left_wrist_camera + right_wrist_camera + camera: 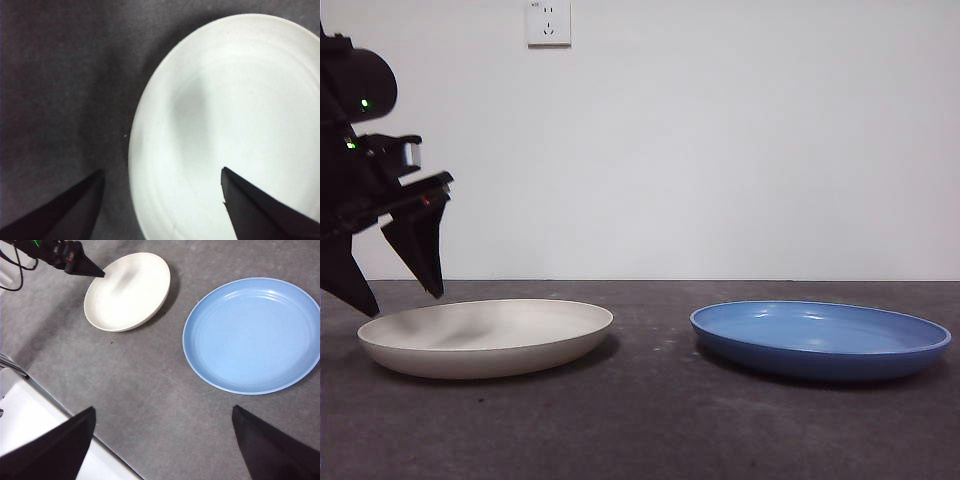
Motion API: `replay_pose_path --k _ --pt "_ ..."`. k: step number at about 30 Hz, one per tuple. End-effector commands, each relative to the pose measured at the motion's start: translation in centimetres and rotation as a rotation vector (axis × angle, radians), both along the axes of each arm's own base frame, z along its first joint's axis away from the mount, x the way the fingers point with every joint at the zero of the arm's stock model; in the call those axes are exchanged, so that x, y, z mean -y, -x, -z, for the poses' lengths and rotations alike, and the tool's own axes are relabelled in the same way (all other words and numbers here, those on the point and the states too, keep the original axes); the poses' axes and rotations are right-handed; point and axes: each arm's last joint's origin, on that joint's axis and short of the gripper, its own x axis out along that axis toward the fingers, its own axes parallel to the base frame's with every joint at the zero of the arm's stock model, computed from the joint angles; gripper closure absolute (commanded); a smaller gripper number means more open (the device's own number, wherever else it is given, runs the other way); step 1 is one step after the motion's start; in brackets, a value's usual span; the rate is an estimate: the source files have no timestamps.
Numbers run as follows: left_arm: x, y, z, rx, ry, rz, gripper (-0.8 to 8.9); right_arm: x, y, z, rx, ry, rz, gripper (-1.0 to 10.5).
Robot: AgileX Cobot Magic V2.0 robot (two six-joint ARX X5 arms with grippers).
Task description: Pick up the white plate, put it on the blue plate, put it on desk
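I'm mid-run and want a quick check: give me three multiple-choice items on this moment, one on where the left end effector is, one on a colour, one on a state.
1. Where is the left end effector?
A. Above the white plate's outer rim
B. Above the blue plate
C. Resting flat on the desk

2. What colour is the plate with no arm over it?
A. Green
B. Blue
C. Red

3. How do the plates stand?
A. White stacked on blue
B. Blue stacked on white
C. Apart, each on the desk

Answers:
1. A: the front view shows its two jaws spread just over the white plate at its edge, and the left wrist view shows that rim between them.
2. B: the blue plate lies alone, with the right end effector held high and open.
3. C: bare desk shows between them.
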Motion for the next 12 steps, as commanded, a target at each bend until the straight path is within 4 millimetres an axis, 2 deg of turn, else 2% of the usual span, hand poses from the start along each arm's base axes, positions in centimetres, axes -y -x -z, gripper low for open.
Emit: replay_pose_path --k 1,8,12 --pt "0.33 -0.86 0.74 -0.006 -0.010 0.015 4.39 -0.04 -0.04 -0.48 0.017 -0.007 0.000 5.1" --pt "0.58 -1.11 1.64 -0.030 -0.014 0.020 4.60 -0.04 -0.04 -0.48 0.017 -0.007 0.000 5.1" --pt "0.58 -1.07 1.66 -0.035 -0.014 0.018 6.57 -0.04 -0.04 -0.50 0.018 -0.007 0.000 5.1"
